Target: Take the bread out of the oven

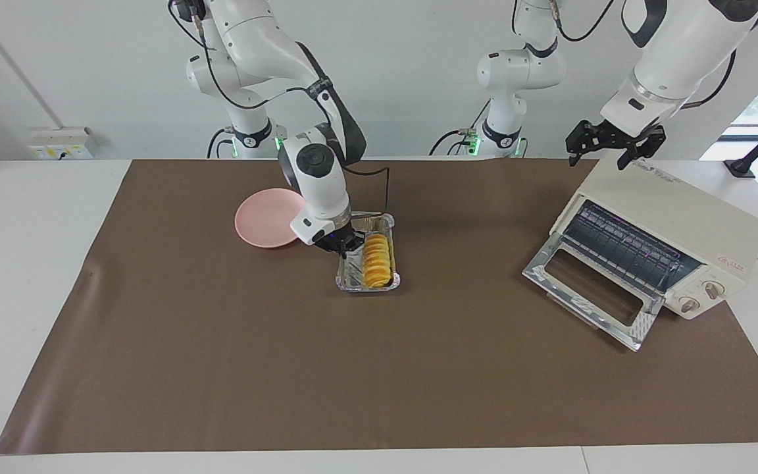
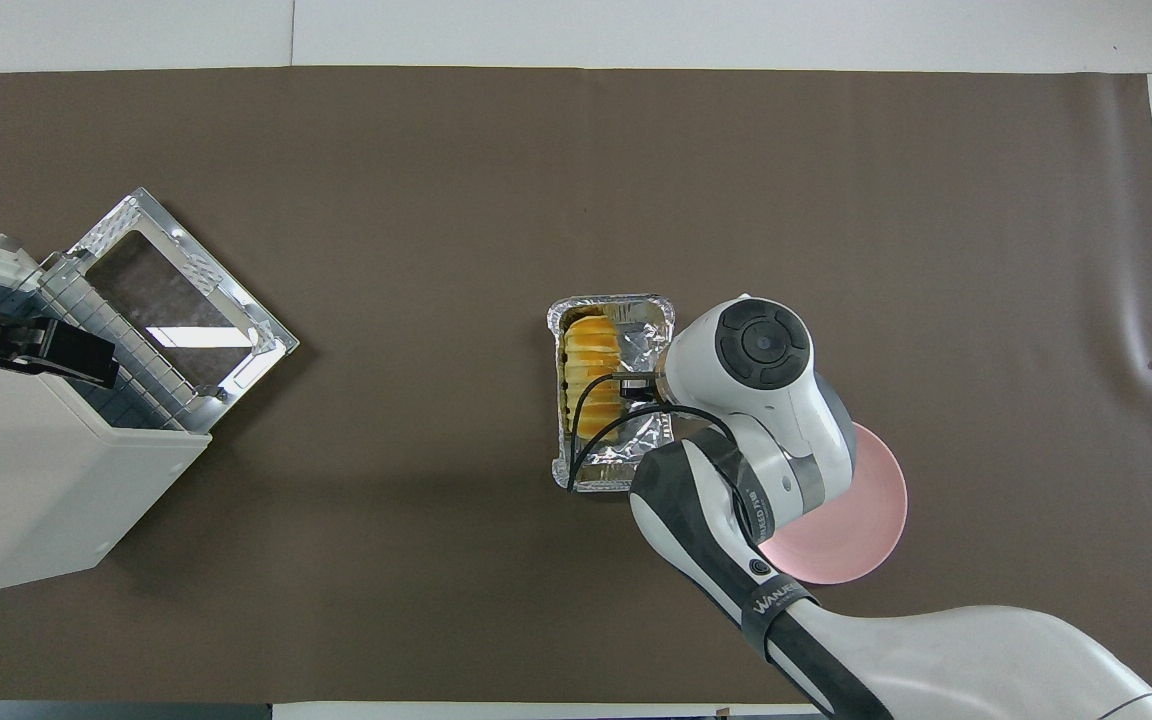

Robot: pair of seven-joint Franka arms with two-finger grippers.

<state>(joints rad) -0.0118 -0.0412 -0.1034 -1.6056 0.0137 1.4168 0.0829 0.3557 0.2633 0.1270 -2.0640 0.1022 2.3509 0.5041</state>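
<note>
Right pincer [image 1: 345, 246] closed, seemingly on rim of foil tray [image 1: 353, 271]

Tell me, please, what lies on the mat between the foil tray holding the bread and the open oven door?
Nothing: between the foil tray with the bread and the oven door only bare brown mat shows, in both views.

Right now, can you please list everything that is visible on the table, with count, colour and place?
bread: one, golden-yellow, lying in the foil tray.
foil tray: one, silver, mid-table beside the plate.
plate: one, pink, toward the right arm's end.
oven: one, cream-white, door open, toward the left arm's end.
mat: one, brown, covering the table.
right gripper: one, black, shut, pinching the foil tray's rim.
left gripper: one, black, open, over the oven.
</note>
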